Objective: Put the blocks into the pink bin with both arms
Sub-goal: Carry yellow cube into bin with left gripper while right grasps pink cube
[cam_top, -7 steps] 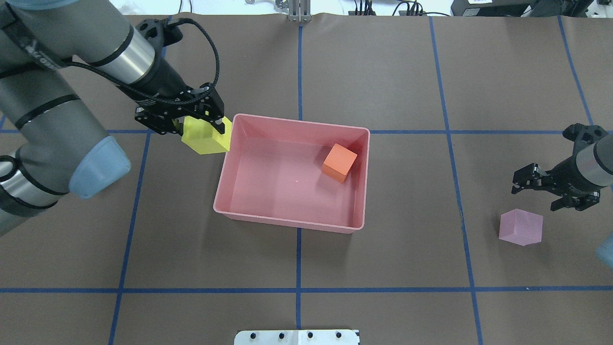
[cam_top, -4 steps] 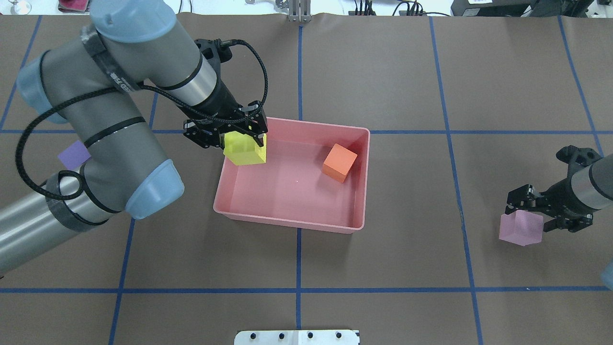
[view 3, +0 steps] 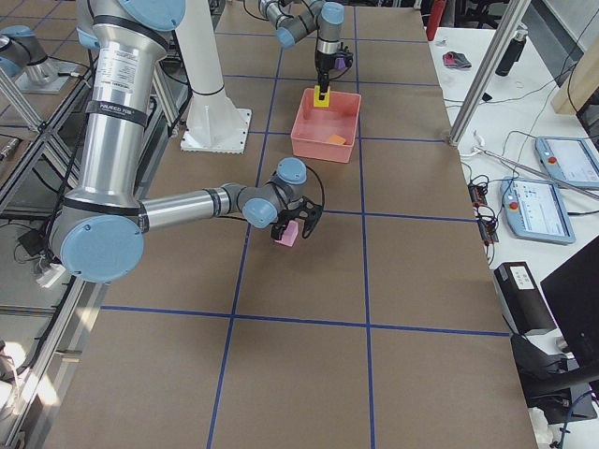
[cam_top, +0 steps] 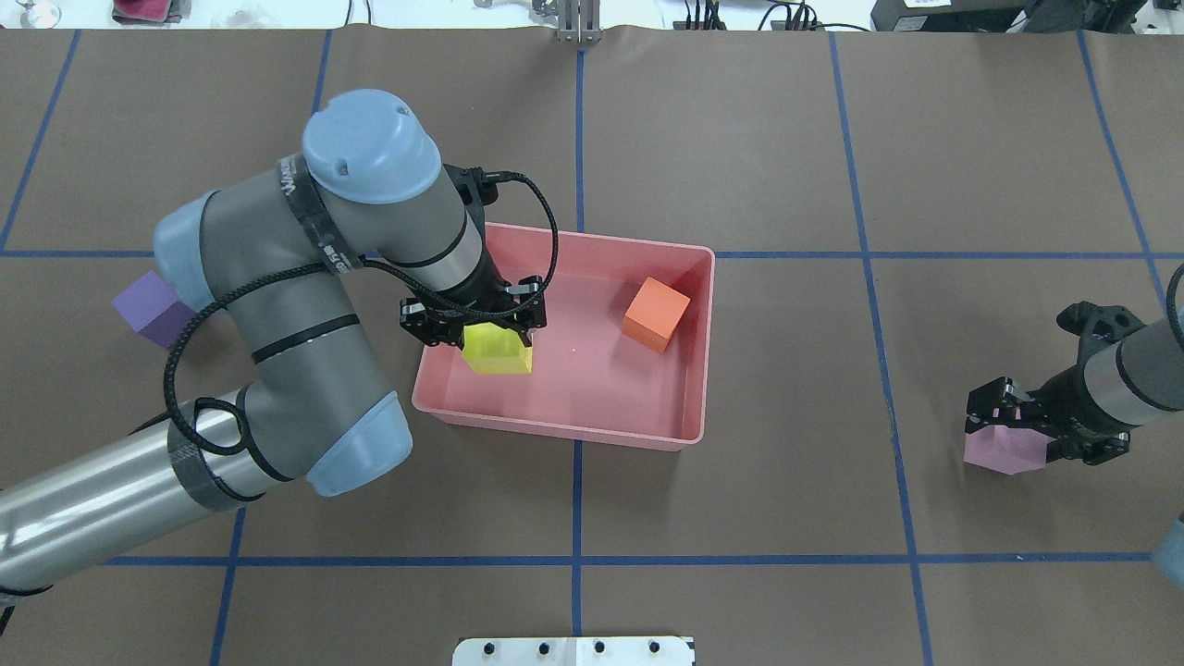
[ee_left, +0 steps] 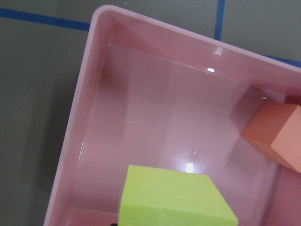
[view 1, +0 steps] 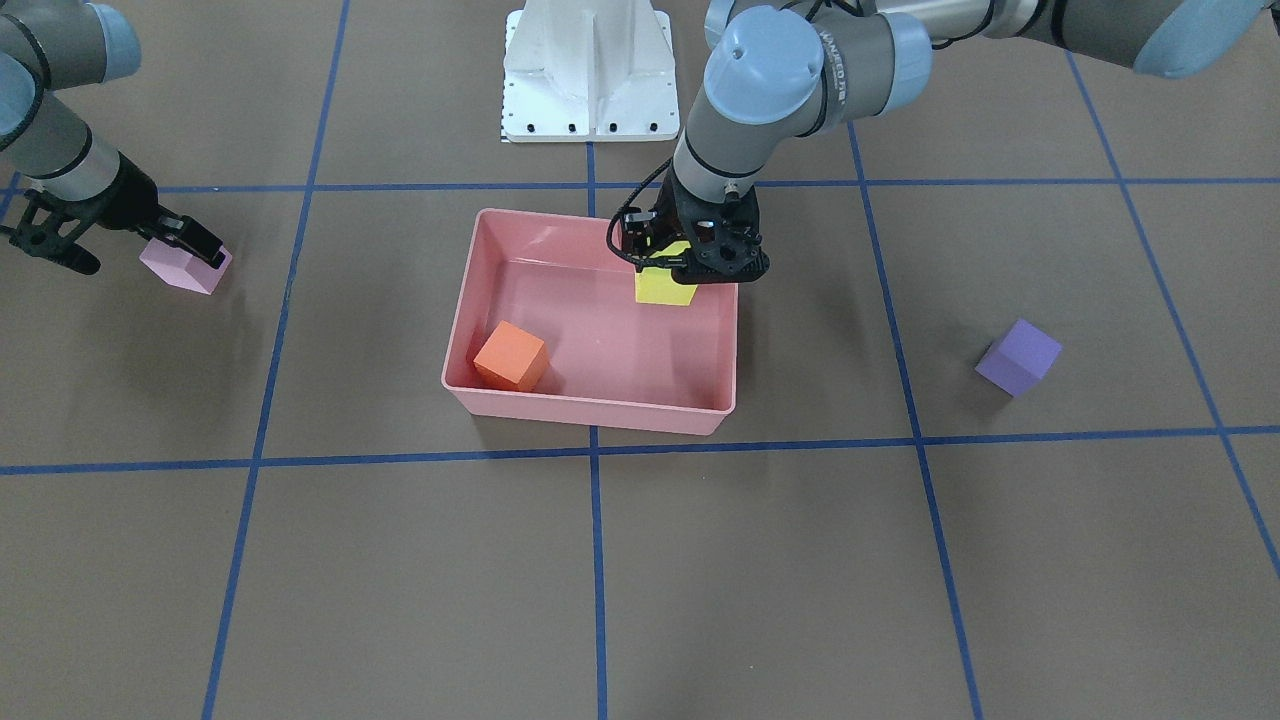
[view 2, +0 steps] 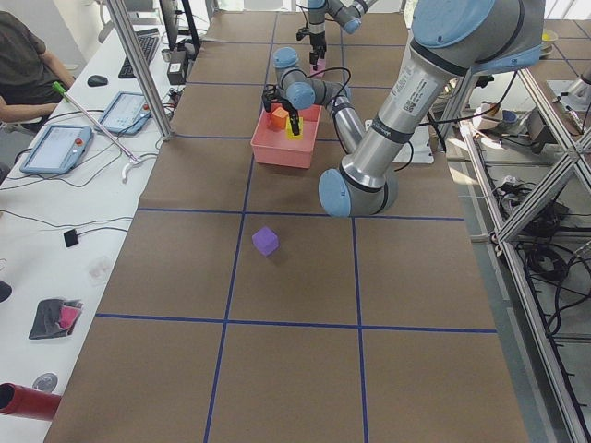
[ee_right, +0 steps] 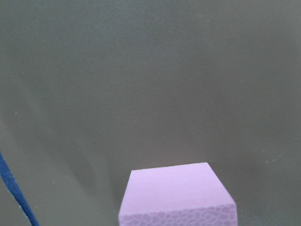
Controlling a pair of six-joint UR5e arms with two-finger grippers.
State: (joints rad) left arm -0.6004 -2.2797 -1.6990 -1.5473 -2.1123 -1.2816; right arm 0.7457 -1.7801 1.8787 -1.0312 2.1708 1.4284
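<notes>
The pink bin point(cam_top: 564, 424) sits mid-table with the orange block point(cam_top: 656, 314) resting inside at its far right. My left gripper point(cam_top: 481, 335) is shut on the yellow block point(cam_top: 499, 353) and holds it over the bin's near-left inside; the block also shows in the left wrist view point(ee_left: 174, 197). My right gripper point(cam_top: 1029, 430) is open, low over the light pink block point(cam_top: 1004, 453), which rests on the table at the right; its fingers straddle the block. The purple block point(cam_top: 146, 305) lies on the table at the far left, partly behind my left arm.
The table is covered in brown paper with blue tape grid lines. The white pedestal base point(view 1: 590, 70) stands at the robot's edge. My left arm's elbow point(cam_top: 361, 453) hangs over the table left of the bin.
My left gripper carried the yellow block from outside the bin's far-left corner to over its near-left inside. My right gripper came down onto the light pink block.
</notes>
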